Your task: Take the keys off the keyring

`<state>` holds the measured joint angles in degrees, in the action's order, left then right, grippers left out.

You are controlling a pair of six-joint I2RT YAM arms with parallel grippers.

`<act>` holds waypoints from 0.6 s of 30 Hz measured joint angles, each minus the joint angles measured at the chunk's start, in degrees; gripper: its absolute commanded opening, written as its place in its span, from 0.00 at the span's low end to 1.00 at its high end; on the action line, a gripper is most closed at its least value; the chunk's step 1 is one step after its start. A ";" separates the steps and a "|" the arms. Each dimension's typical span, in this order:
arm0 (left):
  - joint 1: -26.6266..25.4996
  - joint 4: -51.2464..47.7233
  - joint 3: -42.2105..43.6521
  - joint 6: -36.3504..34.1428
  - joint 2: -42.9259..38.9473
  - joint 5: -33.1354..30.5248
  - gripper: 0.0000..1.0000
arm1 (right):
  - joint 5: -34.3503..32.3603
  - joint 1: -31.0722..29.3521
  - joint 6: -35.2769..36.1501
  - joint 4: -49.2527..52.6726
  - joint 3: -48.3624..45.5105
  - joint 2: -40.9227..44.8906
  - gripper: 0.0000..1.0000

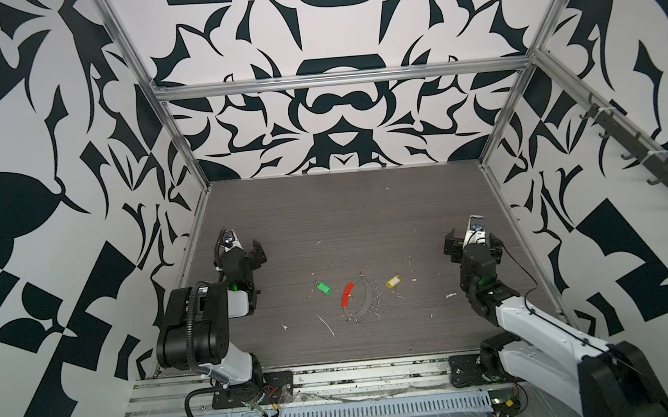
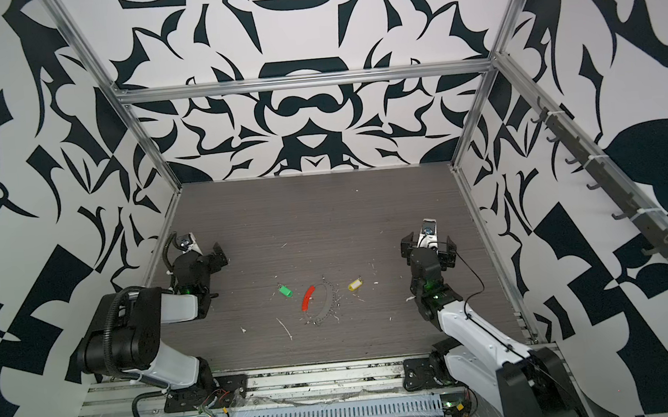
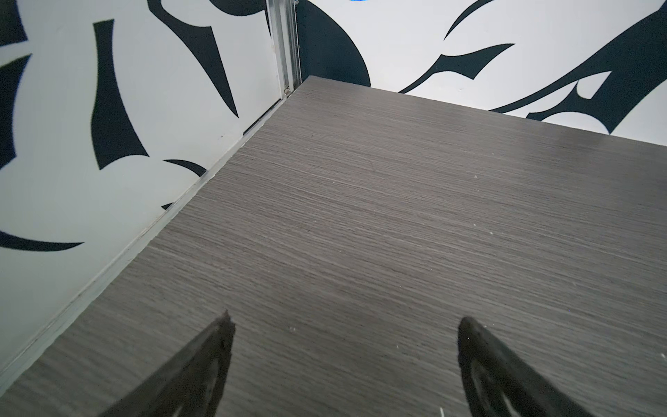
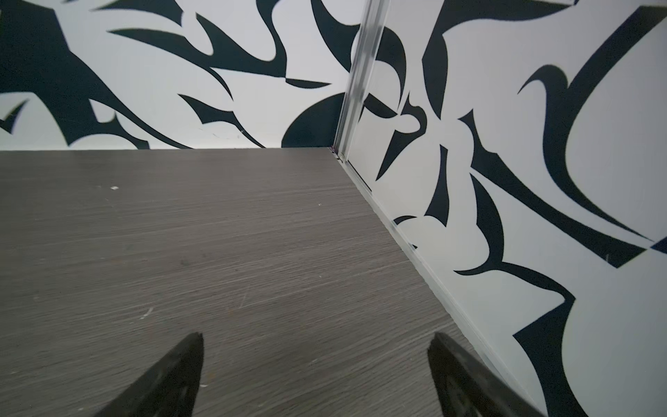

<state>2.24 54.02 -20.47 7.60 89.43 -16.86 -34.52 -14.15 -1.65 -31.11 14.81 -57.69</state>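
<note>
The keyring [image 1: 365, 298] lies on the middle of the table [image 1: 325, 218], long axis near-to-far, red sleeve [image 1: 346, 294] on its left. The green key [image 1: 323, 287] lies loose to its left, loop pointing far-left. The yellow key [image 1: 392, 281] lies to its right, loop pointing far-right. The left gripper [image 3: 343, 321] and right gripper [image 4: 315, 337] gape wide, empty.

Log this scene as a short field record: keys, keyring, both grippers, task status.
green key: flat on the table, left of the keyring in both top views, apart from it
yellow key: on the table, right of the keyring, apart from it
keyring: lying flat mid-table, between the two keys
left gripper: jaws open, empty, over bare table, well away from the keys
right gripper: jaws open, empty, well away from the keys
task status: both keys appear off the keyring
</note>
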 measured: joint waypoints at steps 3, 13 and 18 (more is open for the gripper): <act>0.00 0.15 0.00 0.00 0.00 0.00 0.99 | 5.01 2.34 0.68 -5.92 -0.76 -7.30 1.00; 0.02 0.22 0.00 0.00 0.00 -0.02 0.99 | 15.06 4.83 2.71 -20.09 1.46 -31.52 1.00; 0.00 0.22 0.00 -0.02 0.00 0.00 0.99 | 17.44 6.54 2.43 -20.20 3.48 -32.59 0.99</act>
<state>2.24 54.24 -20.47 7.57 89.43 -16.86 -17.08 -7.62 0.78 -51.31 18.28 -90.28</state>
